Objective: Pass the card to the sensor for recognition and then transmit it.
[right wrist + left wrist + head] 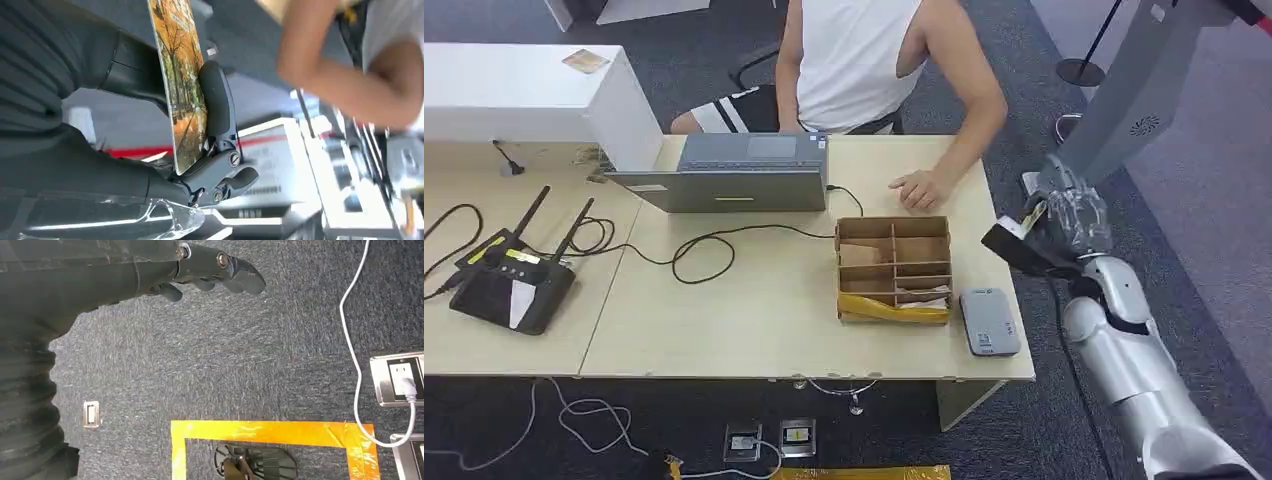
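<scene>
My right hand [1074, 222] hangs just off the table's right edge, beyond the card reader. It pinches a card [1033, 214] between thumb and fingers. The right wrist view shows the card [182, 85] close up, printed with autumn trees and clamped by the dark fingers [216, 107]. The grey card reader [989, 321] lies flat near the table's front right corner, beside a cardboard organiser. A person sits behind the table with one hand [914, 189] resting on it. My left hand [215, 271] hangs over the carpet, fingers loosely apart, holding nothing.
The cardboard organiser [894, 270] with several compartments stands left of the reader. A laptop [734, 178] with a black cable sits at the back, and a black router [512, 283] lies at the left. On the floor are orange tape [270, 432] and a power socket [397, 379].
</scene>
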### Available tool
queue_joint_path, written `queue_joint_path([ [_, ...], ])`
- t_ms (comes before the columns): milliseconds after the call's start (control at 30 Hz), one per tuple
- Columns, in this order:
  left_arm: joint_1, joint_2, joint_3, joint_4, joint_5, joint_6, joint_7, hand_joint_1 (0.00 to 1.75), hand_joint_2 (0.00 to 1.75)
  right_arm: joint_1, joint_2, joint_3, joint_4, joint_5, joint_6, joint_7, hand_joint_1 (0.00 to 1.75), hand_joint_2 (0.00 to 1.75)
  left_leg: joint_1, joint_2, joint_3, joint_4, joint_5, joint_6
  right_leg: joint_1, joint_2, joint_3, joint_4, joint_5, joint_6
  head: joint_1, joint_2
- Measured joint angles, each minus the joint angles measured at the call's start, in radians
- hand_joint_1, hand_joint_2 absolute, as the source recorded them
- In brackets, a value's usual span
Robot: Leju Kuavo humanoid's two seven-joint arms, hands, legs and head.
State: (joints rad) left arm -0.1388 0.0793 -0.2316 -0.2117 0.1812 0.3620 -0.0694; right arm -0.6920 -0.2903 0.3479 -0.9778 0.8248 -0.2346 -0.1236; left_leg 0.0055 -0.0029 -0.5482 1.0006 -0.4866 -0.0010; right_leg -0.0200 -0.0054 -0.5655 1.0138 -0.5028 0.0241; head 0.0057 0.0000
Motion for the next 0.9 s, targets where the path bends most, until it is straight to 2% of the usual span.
queue_joint_path([
  [167, 0.0, -0.002, -0.016, 0.0, -0.011, 0.003, -0.005, 0.0, 1.75, -0.132, -0.041, -0.034, -0.042, 0.0, 0.0, -0.013, 1.75, 1.75, 0.0, 0.0, 0.0, 0.0, 0.0, 0.0, 0.0, 0.0, 0.0, 0.0, 0.0, 0.0, 0.0, 0.0],
  [333, -0.005, -0.003, -0.034, 0.0, -0.024, -0.003, -0.002, 0.0, 1.75, -0.23, -0.051, -0.039, -0.043, 0.021, 0.002, -0.042, 1.75, 1.75, 0.0, 0.0, -0.001, 0.0, 0.0, 0.0, 0.0, 0.0, 0.0, 0.0, 0.0, 0.0, 0.0, 0.0],
  [400, -0.013, -0.003, -0.042, 0.0, -0.027, -0.005, 0.005, 0.0, 1.75, -0.277, -0.044, -0.035, -0.025, 0.036, 0.0, -0.061, 1.75, 1.75, 0.0, 0.0, -0.002, 0.0, 0.0, 0.0, 0.0, 0.0, -0.001, 0.001, 0.0, 0.0, 0.0, 0.0],
  [567, -0.032, -0.003, -0.064, 0.0, -0.031, -0.008, 0.011, 0.0, 1.75, -0.386, -0.003, -0.011, 0.118, 0.081, -0.025, -0.096, 1.75, 1.75, 0.001, 0.0, -0.001, 0.0, 0.001, -0.001, 0.001, 0.0, -0.001, 0.001, 0.0, -0.001, 0.0, 0.0],
  [867, -0.044, -0.008, -0.084, 0.0, -0.024, -0.005, 0.02, 0.0, 1.75, -0.44, 0.063, 0.023, 0.304, 0.117, -0.03, -0.11, 1.75, 1.75, 0.001, -0.002, -0.002, 0.0, 0.001, 0.0, 0.001, -0.002, 0.0, 0.001, 0.0, -0.001, 0.0, 0.0],
  [900, -0.043, -0.008, -0.085, 0.0, -0.022, -0.005, 0.02, 0.0, 1.75, -0.44, 0.07, 0.029, 0.317, 0.117, -0.03, -0.108, 0.05, 1.75, 0.001, -0.001, -0.002, 0.0, 0.001, 0.0, 0.001, -0.002, -0.001, 0.001, 0.0, -0.001, 0.0, 0.0],
])
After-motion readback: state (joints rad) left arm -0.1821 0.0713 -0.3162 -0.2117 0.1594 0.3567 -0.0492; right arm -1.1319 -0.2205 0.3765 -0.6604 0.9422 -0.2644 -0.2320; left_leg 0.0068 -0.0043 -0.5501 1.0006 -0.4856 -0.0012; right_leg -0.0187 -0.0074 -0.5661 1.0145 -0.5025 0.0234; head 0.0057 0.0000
